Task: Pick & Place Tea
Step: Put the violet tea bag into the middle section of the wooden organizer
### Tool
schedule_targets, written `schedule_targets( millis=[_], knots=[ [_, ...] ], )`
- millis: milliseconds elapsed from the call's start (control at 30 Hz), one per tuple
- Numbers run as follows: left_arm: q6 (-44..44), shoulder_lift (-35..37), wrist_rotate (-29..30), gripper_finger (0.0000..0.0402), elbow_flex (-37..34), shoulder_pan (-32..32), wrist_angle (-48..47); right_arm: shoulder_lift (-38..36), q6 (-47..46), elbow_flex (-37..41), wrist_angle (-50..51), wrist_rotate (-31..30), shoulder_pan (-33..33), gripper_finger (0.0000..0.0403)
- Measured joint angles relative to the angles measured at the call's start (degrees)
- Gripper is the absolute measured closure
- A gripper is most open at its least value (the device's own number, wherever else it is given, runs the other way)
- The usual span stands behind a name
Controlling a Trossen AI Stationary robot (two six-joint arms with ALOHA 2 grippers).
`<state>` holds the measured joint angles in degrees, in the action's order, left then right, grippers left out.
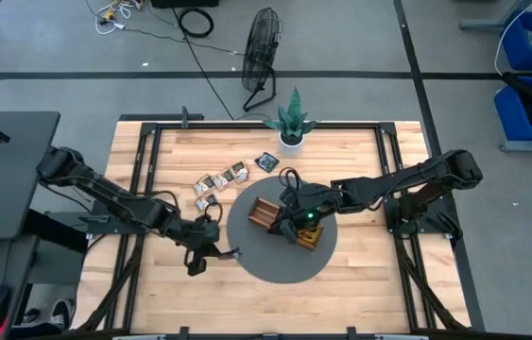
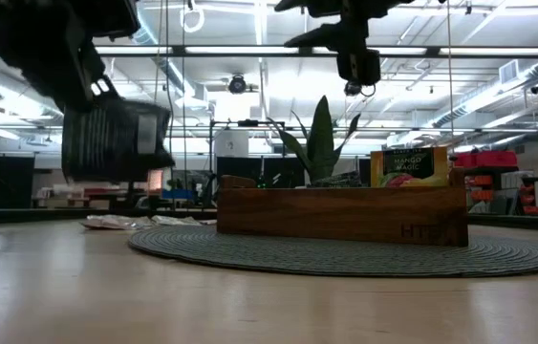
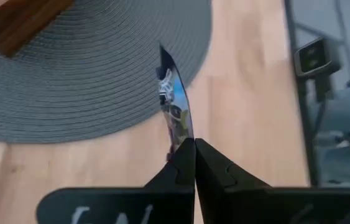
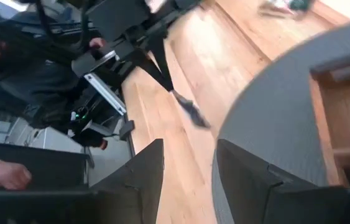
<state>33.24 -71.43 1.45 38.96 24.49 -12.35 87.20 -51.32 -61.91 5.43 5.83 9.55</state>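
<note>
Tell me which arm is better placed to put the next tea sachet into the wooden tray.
Left. The left gripper is already shut on a sachet at the grey mat's edge; the right gripper hangs open and empty over the tray.

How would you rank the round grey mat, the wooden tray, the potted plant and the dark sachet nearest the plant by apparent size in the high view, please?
1. Round grey mat
2. Wooden tray, though the right arm covers part of it
3. Potted plant, looking nearly as big as the tray's visible part, so that order is unsure
4. Dark sachet, clearly smallest
</note>
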Motion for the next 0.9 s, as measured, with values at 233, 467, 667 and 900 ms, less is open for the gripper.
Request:
schedule_targets(
  millis=[233,467,667,900],
  knots=[
    [2.3,1.1,-5.0,0.0401,0.0,-2.6,7.1,0.0,12.2,0.0,-5.1,-0.4,1.2,0.0246],
    [4.9,2.0,-7.8,0.0401,0.0,-4.9,18.9,0.0,14.1,0.0,-4.5,-0.7,1.1,0.0246],
    [6.8,3.7,-9.1,0.0401,0.1,-6.8,25.4,0.0,14.5,0.0,-5.7,-0.6,1.2,0.0246],
    [7.8,3.7,-8.9,0.0401,0.1,-7.7,26.0,0.1,12.8,0.0,-6.4,0.1,1.3,0.0246]
  ],
)
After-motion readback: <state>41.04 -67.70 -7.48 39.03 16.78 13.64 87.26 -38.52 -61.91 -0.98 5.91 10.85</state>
